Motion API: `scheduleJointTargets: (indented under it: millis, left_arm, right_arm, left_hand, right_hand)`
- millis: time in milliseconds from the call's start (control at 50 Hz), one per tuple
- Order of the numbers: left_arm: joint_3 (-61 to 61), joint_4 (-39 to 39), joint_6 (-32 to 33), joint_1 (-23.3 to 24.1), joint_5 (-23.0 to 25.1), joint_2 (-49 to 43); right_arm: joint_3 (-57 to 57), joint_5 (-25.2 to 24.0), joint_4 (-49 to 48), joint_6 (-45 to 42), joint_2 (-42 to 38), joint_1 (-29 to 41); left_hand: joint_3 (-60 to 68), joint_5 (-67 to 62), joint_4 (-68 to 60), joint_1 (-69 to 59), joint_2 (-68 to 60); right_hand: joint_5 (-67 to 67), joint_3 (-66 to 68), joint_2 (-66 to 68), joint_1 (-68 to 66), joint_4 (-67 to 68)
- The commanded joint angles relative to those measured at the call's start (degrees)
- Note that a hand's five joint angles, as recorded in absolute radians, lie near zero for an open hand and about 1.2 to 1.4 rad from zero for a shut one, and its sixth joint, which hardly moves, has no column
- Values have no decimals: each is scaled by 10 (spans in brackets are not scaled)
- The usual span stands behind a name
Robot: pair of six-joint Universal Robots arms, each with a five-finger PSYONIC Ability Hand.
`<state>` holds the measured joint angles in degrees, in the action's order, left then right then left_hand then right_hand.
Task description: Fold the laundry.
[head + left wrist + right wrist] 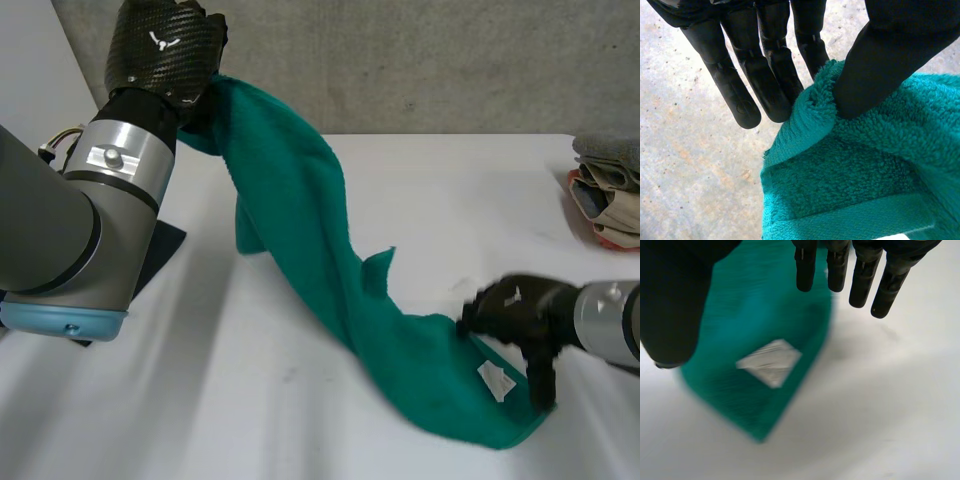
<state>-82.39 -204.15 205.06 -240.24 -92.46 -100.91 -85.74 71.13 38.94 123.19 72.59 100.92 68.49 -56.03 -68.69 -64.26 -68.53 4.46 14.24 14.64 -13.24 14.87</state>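
Our left hand [165,45] pinches one corner of the green towel [300,210] high up, its long axis slanting down to the label [497,380] corner on the tabletop [250,400], where our nearer right hand [515,310] hovers with fingers [862,280] straight, released.

White table [430,190]. Green towel [335,280]: its lower end lies on the table at lower right, white tag up. Pile of folded cloths [610,195] at right edge. Dark sheet [162,250] at left.
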Motion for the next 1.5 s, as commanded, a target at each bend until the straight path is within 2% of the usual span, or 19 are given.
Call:
scheduleJointTargets:
  millis: [20,80,200,260,320,480,520,540,580,660,740,840,900,1060,1140,1220,1300,1400,1500]
  left_arm:
    - [26,2,1,13,1,-3]
    - [32,5,1,20,3,-1]
    - [38,7,1,34,17,18]
    - [37,9,1,35,20,31]
    - [35,12,2,35,21,33]
    - [29,22,2,35,21,33]
    - [29,24,3,35,22,33]
    - [29,24,3,35,22,31]
    - [28,25,3,34,22,28]
    - [18,31,3,31,22,25]
    - [-2,40,10,25,22,23]
    - [-32,60,41,-7,22,12]
    - [-44,68,61,-24,22,0]
    - [-30,93,136,-35,17,-107]
    - [19,90,170,-30,17,-165]
    - [121,67,197,-30,17,-223]
    - [253,-18,198,-27,11,-253]
    - [370,-183,197,-26,2,-258]
    - [381,-223,196,-26,-2,-252]
  right_arm:
    - [149,18,-114,176,-7,0]
    - [211,15,-113,233,-38,5]
    - [337,13,-76,264,-147,43]
    - [432,12,-4,310,-233,99]
    - [475,2,47,350,-271,127]
    - [439,-55,61,360,-300,154]
    - [439,-53,62,357,-314,157]
    - [443,-50,63,357,-326,159]
    - [450,-46,62,359,-334,159]
    - [460,-4,53,358,-325,150]
    - [449,49,35,336,-280,145]
    - [354,92,33,203,-180,83]
    - [321,100,26,161,-153,69]
    - [289,106,-32,159,-169,68]
    - [333,125,-83,159,-209,69]
    - [454,154,-189,159,-246,71]
    - [585,161,-302,166,-280,71]
    - [708,174,-391,179,-300,71]
    - [747,186,-436,209,-293,70]
  left_hand:
    - [115,-140,-113,-157,-115]
    - [115,-140,-113,-157,-115]
    - [115,-140,-113,-157,-115]
    - [115,-140,-113,-157,-115]
    - [115,-140,-113,-157,-115]
    - [115,-140,-113,-157,-115]
    - [115,-140,-113,-157,-115]
    - [115,-140,-113,-157,-115]
    - [115,-140,-113,-157,-115]
    - [115,-140,-113,-157,-115]
    - [115,-140,-113,-157,-115]
    - [115,-140,-113,-157,-115]
    - [115,-140,-113,-157,-115]
    - [115,-140,-113,-157,-115]
    - [115,-140,-113,-157,-115]
    - [115,-140,-113,-157,-115]
    - [115,-140,-113,-157,-115]
    - [115,-140,-113,-157,-115]
    - [115,-140,-113,-157,-115]
  right_hand:
    - [-20,-18,-22,8,-24]
    - [-19,-16,-20,6,-23]
    - [-22,-20,-24,10,-26]
    - [-27,-25,-29,15,-31]
    - [-30,-28,-32,18,-34]
    - [18,20,16,-30,14]
    - [142,144,140,-154,138]
    - [348,350,346,-360,344]
    - [654,656,652,-666,650]
    - [655,658,654,-668,651]
    - [655,658,654,-668,651]
    - [655,658,654,-668,651]
    - [655,658,654,-668,651]
    - [655,658,654,-668,651]
    - [655,658,654,-668,651]
    - [655,658,654,-668,651]
    - [655,658,654,-668,651]
    - [655,658,654,-668,651]
    - [655,658,654,-668,651]
